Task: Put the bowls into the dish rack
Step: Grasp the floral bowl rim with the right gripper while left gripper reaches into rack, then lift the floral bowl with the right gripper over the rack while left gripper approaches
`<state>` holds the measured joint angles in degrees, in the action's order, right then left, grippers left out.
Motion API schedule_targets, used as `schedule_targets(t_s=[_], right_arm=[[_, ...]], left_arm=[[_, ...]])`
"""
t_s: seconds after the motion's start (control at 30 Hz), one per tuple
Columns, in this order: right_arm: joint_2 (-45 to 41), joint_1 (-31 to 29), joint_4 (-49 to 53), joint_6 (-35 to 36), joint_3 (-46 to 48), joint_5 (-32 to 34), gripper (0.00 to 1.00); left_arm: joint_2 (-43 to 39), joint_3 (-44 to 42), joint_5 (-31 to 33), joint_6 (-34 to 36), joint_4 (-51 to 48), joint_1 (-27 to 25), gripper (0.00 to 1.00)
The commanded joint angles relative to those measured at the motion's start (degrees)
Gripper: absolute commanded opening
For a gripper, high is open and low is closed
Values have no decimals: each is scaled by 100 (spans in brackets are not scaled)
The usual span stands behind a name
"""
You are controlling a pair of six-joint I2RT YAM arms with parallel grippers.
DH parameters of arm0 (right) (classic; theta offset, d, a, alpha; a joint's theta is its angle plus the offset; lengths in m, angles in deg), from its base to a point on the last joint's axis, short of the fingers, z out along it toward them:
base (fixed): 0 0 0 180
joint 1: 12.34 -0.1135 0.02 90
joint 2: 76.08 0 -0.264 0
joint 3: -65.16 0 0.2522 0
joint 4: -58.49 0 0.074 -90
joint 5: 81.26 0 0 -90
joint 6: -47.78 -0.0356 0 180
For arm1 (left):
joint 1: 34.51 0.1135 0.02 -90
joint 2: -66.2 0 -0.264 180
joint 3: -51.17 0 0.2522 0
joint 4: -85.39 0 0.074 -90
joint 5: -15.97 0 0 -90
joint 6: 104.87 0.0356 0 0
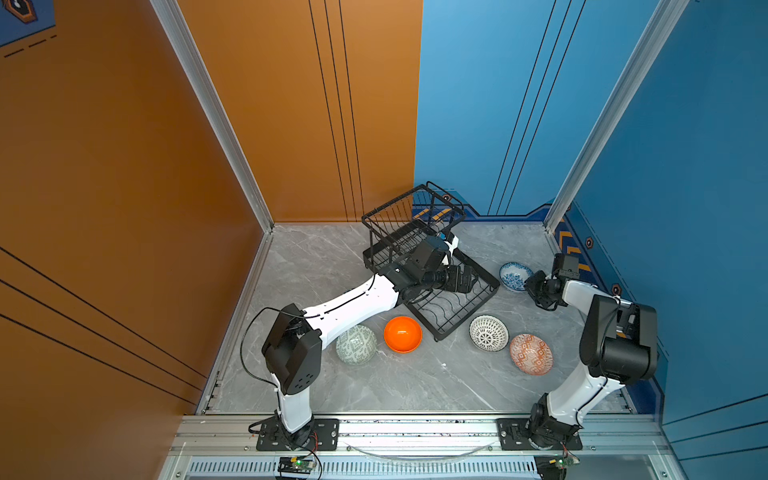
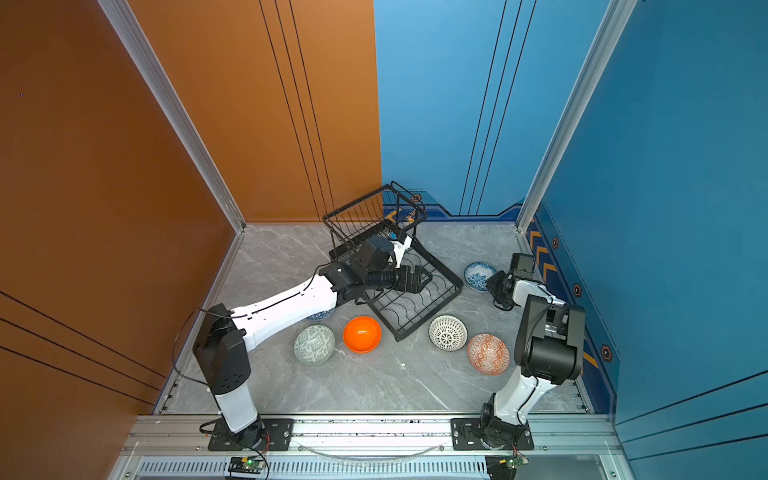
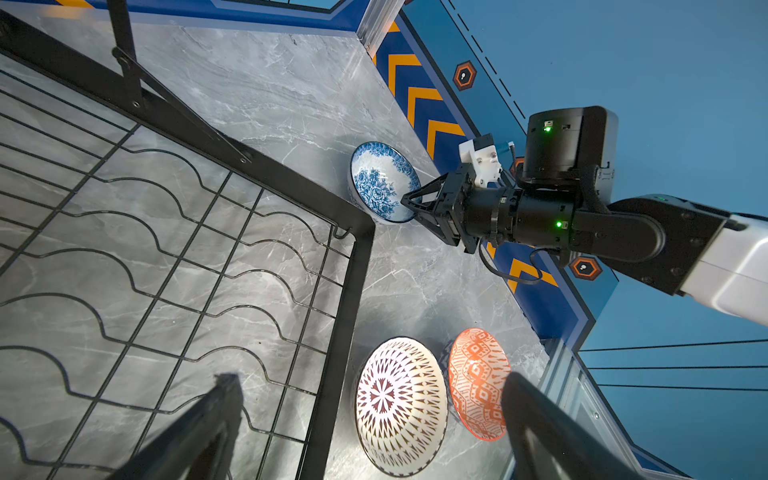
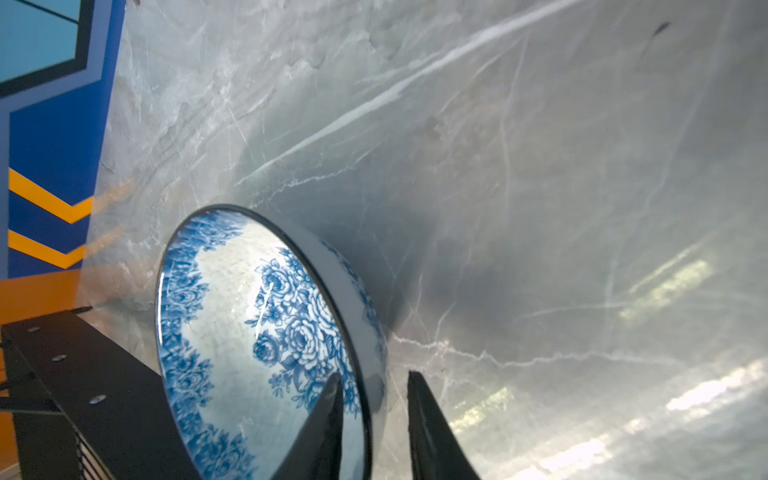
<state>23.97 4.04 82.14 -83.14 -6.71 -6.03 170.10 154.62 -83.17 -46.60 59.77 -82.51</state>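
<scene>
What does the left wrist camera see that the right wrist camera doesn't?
Only the left wrist view shows the wavy wires of the dish rack, the lattice bowl, the red-orange bowl and the whole right gripper. Only the right wrist view shows, close up, one finger inside the rim of the floral bowl and one outside. Both show the floral bowl and the marble table.

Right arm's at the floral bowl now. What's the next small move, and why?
Probably finish closing the right gripper on the white-blue floral bowl before lifting. In the right wrist view its jaws straddle the rim, one inside and one outside, with a visible gap at the outer one. The bowl sits outside the dish rack, and lifting now would likely slip.
</scene>
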Motion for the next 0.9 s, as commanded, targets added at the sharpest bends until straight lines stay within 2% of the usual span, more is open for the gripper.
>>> schedule_targets(t_s=[0.0,0.33,0.67,0.77,0.87], right_arm=[[28,-80,110,143,-188,258,23],[-291,-233,403,428,-250,859,0],[-1507,-800,909,1135,-259,2499,0],[-1684,-980,1177,1375,-424,2781,0],[-1922,-1455,1286,1780,-524,3421,0]], left_arm=[[-45,-29,-104,101,-100,41,98],[-111,-137,-55,121,-102,55,98],[-355,-180,-49,112,-97,243,98],[-393,-205,-78,88,-93,292,98],[-530,-322,-91,37,-42,357,98]])
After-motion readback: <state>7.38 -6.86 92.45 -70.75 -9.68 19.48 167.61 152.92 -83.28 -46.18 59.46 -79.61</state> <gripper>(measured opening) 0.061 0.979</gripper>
